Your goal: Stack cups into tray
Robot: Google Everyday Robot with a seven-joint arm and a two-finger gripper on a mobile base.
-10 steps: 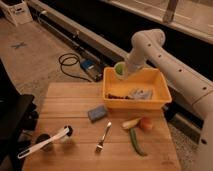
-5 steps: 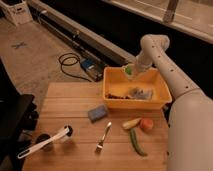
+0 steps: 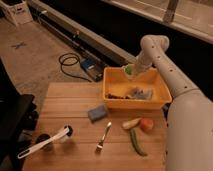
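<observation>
The yellow tray [image 3: 108,86] stands at the back right of the wooden table. My gripper [image 3: 131,70] reaches down from the white arm [image 3: 152,47] over the tray's back rim, left of its middle. It is shut on the light green cup [image 3: 128,70] and holds it at rim height, just inside the tray. A crumpled grey-white item [image 3: 142,93] and a dark item [image 3: 115,95] lie on the tray floor. I cannot make out the cream-white cup.
On the table are a blue sponge [image 3: 97,113], a fork [image 3: 103,136], a white long-handled scoop [image 3: 44,144], a yellow piece [image 3: 131,123], a red-orange fruit [image 3: 146,124] and a green vegetable [image 3: 137,142]. A black cable [image 3: 70,62] lies on the floor.
My gripper has carried the green cup a little to the right along the tray's back rim, then held nearly still. Nothing else on the table moved.
</observation>
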